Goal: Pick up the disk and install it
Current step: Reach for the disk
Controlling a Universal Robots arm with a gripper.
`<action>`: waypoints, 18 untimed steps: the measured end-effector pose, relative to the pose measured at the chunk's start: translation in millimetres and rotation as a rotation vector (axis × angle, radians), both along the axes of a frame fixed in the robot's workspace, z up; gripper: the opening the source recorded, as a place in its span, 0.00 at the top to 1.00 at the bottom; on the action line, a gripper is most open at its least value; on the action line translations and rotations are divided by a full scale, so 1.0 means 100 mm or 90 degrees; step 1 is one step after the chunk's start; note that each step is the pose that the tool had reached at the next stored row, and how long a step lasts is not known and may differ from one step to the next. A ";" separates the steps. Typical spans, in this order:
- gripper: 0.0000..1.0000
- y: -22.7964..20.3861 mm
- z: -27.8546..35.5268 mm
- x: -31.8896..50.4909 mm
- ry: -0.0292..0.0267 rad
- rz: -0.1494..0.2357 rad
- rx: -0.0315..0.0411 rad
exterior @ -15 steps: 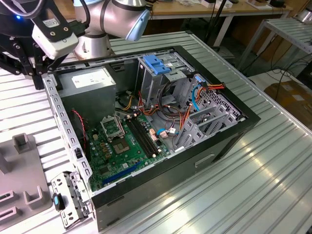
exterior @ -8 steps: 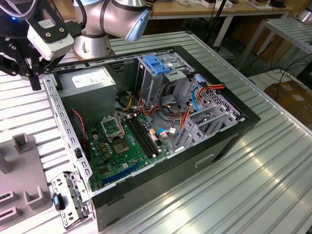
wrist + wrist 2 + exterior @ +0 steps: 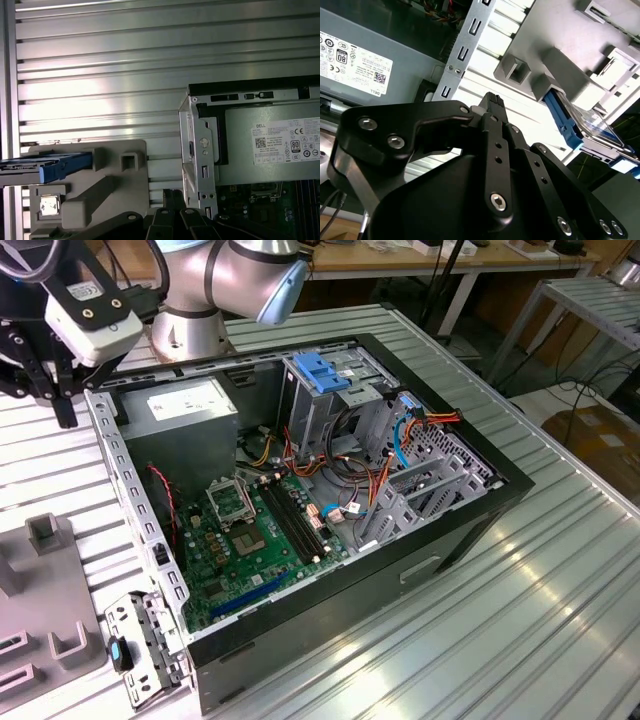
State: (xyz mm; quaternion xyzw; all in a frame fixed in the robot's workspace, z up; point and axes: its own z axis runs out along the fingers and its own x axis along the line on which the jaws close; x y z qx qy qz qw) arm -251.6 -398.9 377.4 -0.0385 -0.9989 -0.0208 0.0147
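A ribbed metal table (image 3: 520, 620) carries an open computer case (image 3: 300, 612) lying on its side, and the robot arm (image 3: 230, 280) stands just behind the case. Outside the case, beside the wall nearest the power supply, a grey moulded holder (image 3: 100, 186) rests on the table. Inside the case, the grey power supply box (image 3: 185, 425) with its white sticker fills the corner closest to the arm, the green circuit board (image 3: 250, 540) covers the case floor, and a tall metal cage (image 3: 318, 410) with a light-blue latch rises near the case's middle, with coloured cables trailing beside it. The disk (image 3: 52, 169) stands upright in the holder, outside the case, its blue side rail showing in both wrist views. The claw (image 3: 492, 100) hangs over the strip of table between the case wall and the holder, apart from the disk; its black fingers (image 3: 167, 197) sit close together with nothing between them.
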 end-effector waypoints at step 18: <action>0.89 0.000 -0.015 -0.089 0.0009 0.000 0.0000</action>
